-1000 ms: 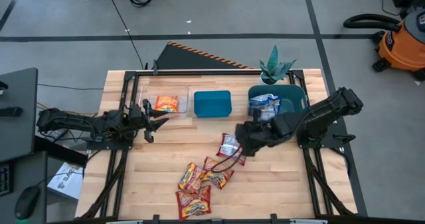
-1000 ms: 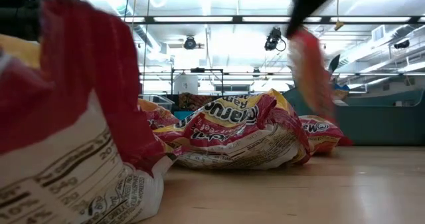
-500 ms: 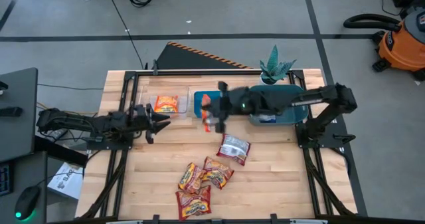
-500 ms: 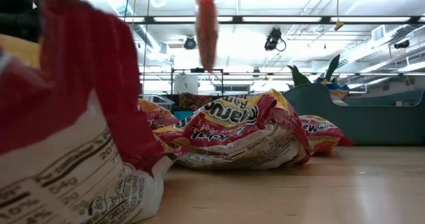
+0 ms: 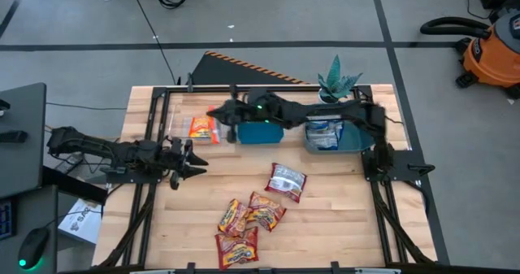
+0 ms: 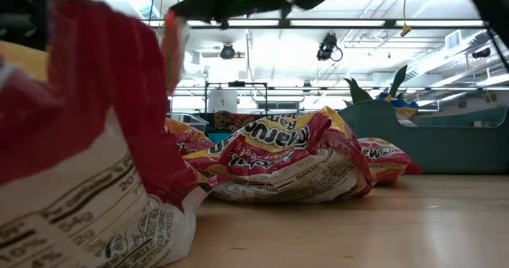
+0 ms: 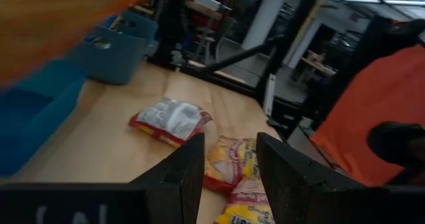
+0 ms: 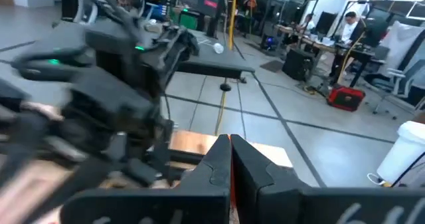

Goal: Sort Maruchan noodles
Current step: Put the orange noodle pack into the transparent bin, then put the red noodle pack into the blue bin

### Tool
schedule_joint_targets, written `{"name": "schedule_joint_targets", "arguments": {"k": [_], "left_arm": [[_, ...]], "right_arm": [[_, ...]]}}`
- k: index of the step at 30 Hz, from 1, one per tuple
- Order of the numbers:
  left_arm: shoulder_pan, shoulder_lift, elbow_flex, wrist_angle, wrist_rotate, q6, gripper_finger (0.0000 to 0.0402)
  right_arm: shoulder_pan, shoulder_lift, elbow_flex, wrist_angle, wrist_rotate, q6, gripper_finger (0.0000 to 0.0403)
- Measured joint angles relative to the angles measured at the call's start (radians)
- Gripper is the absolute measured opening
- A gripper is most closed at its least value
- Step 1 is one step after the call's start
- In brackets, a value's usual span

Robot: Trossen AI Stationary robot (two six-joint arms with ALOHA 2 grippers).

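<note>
My right gripper (image 5: 218, 116) reaches across the far side of the table to the clear bin (image 5: 180, 111) and is shut on a red packet (image 6: 169, 49). An orange packet (image 5: 199, 127) lies in that clear bin. My left gripper (image 5: 192, 161) hovers open near the table's left edge, its fingers (image 7: 229, 164) apart on nothing. A red-and-white packet (image 5: 286, 180) lies flat mid-table, and several red-and-yellow packets (image 5: 244, 221) lie heaped near the near edge. Blue-and-white packets (image 5: 325, 132) sit in the right teal bin. My right gripper pinches the red packet by its top edge (image 8: 230, 139), a thin strip showing between the two shut fingers. The packet hangs edge-on below the fingers (image 6: 169, 53), lifted clear of the table, over the clear bin's right side.
A teal bin (image 5: 260, 128) stands between the clear bin and the right teal bin (image 5: 357, 119). A potted plant (image 5: 337, 83) stands at the far edge. Bare wood lies between the left gripper and the heap. People sit at desks (image 8: 348, 24) far beyond the table.
My right gripper has swung from mid-table, above the loose packets, up and toward the far left, carrying the red packet past the middle teal bin to the clear bin. The red-and-white packet stays on the table. My left gripper has drifted slightly toward the near edge.
</note>
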Motion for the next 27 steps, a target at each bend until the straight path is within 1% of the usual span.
{"name": "schedule_joint_targets", "arguments": {"k": [4, 6, 9, 11, 13, 16, 21, 23, 27], "left_arm": [[-0.037, 0.0, 0.0, 0.01, -0.001, 0.027, 0.0142], [-0.044, 0.0, 0.0, 0.016, -0.007, 0.034, 0.0142], [-0.047, 0.0, 0.0, 0.015, -0.045, 0.038, 0.0142], [-0.047, 0.0, 0.0, 0.006, -0.066, 0.038, 0.0142], [-0.047, 0.0, 0.0, 0.0, -0.078, 0.034, 0.0142], [-0.047, 0.0, 0.0, -0.015, -0.083, 0.027, 0.0142], [-0.047, 0.0, -0.001, -0.024, -0.114, 0.032, 0.0142], [-0.047, 0.0, -0.001, -0.024, -0.144, 0.043, 0.0142], [-0.047, 0.0, -0.001, -0.03, -0.203, 0.078, 0.0142]], "right_arm": [[-0.038, 0.127, 0.147, 0.004, 0.013, -0.022, 0.0004], [-0.057, 0.18, 0.211, -0.003, 0.002, -0.018, 0.0005], [-0.083, 0.253, 0.291, -0.018, -0.035, 0.067, 0.0008], [-0.096, 0.288, 0.326, -0.096, -0.044, 0.117, 0.0016], [-0.108, 0.303, 0.343, -0.203, -0.044, 0.13, 0.0029], [-0.126, 0.289, 0.347, -0.374, -0.044, 0.128, 0.0054], [-0.14, 0.2, 0.349, -0.67, -0.026, 0.126, 0.0085], [-0.135, 0.154, 0.349, -0.776, 0.002, 0.126, 0.0091], [-0.109, 0.046, 0.349, -0.923, 0.046, 0.11, 0.0093]]}}
